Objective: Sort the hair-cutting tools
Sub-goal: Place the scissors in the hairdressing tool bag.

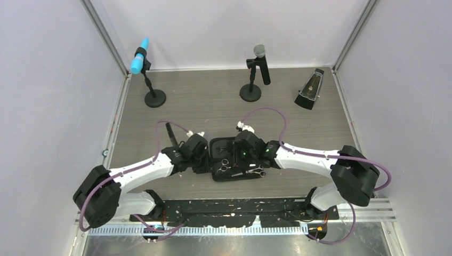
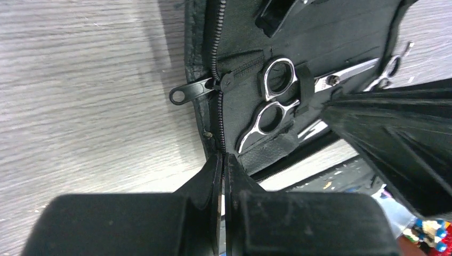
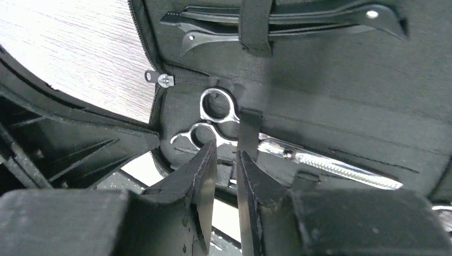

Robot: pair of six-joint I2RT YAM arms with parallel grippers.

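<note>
Looking at this, right gripper point(image 3: 226, 157) is closest: slightly spread, pinching nothing, scissors point(image 3: 320, 162) strapped in the case point(image 3: 346, 96) just ahead, handles nearest, blades running sideways; left gripper point(image 2: 222, 160) is pressed together at the zip edge.

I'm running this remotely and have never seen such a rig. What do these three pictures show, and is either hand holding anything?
These are two robot arms at the near edge of a table. The wide picture looks down from above; the other two come from a camera on each wrist. Between the arms lies an open black zip case holding two silver scissors and black clips. Two microphones and a metronome stand at the back. The left hand is shut, tips at the case's zip edge. The right hand has its fingers slightly apart by a scissors' handles; it holds nothing.
</note>
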